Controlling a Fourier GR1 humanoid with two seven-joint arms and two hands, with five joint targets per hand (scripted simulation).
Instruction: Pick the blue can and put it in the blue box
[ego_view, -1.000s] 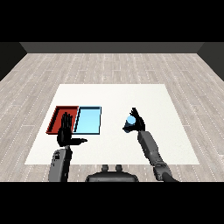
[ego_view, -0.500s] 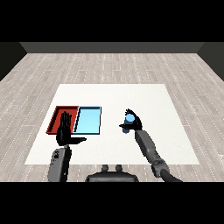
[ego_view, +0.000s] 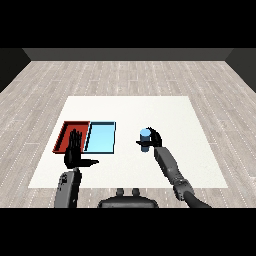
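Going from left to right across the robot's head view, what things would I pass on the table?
Red tray → left hand, which overlaps the red tray's right part → light blue tray → blue can, held in the right hand.

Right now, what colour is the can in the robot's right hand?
Blue. The can shows best in the head view, held by the right hand.
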